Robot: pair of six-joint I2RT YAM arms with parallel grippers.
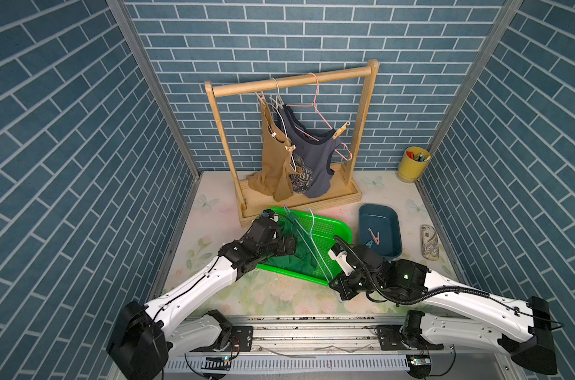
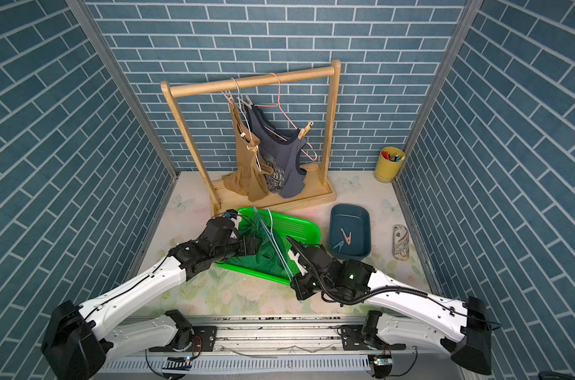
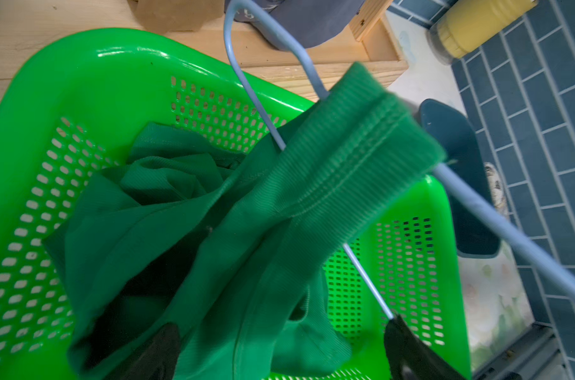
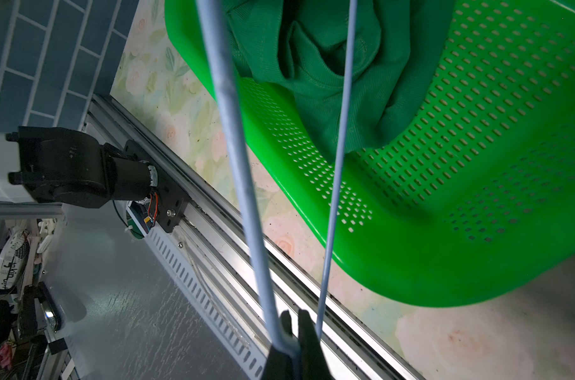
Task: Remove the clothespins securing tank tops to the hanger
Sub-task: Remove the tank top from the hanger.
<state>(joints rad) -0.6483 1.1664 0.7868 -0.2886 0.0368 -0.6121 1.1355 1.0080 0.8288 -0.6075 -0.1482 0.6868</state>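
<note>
My right hand is shut tight on the pale blue hanger, just off the near corner of the green basket. My left hand stands wide open over the basket and grips nothing. The green tank top lies heaped inside.

Beyond the basket, clothespins pin the tan tank top and grey-blue tank top on the rack. Two loose clothespins lie in the blue tray beside the basket. I judge them light, stiff and springy, so I'd pinch the splayed tails, not the soft cloth.
</note>
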